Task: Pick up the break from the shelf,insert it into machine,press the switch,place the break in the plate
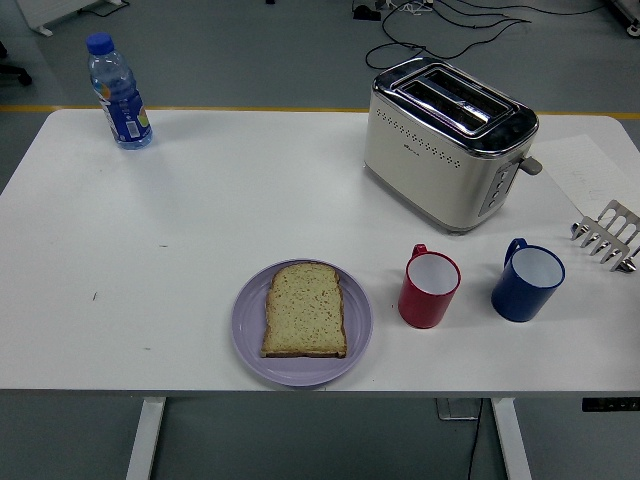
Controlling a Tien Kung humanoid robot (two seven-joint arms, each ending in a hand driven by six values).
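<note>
Neither robot arm is showing anywhere in the head view, so no hand is in frame and I cannot tell whether the fingers are open, closed or gripping; there is no arm pose to report. The bread slice (305, 309) is lying flat on the lavender plate (249, 340), which is sitting near the bench's (200, 210) near edge, a little left of centre. The slice is lying roughly centred on the plate, its rounded end pointing toward the far edge and its crust showing darker along the near side. The toaster (447, 142), cream body with a chrome top, is standing toward the far right of the bench, turned at an angle, both slots showing empty from above and its lever and controls facing the right edge. A red mug (429, 288) is standing just right of the plate, apart from it, with its handle pointing toward the far edge. A blue mug (527, 282) is sitting further right, near the red one but not touching. A metal toast rack (608, 234) is sitting at the right edge, partly cut off by the frame, holding nothing. A water bottle (118, 92) with a blue cap is standing upright at the far left corner.
</note>
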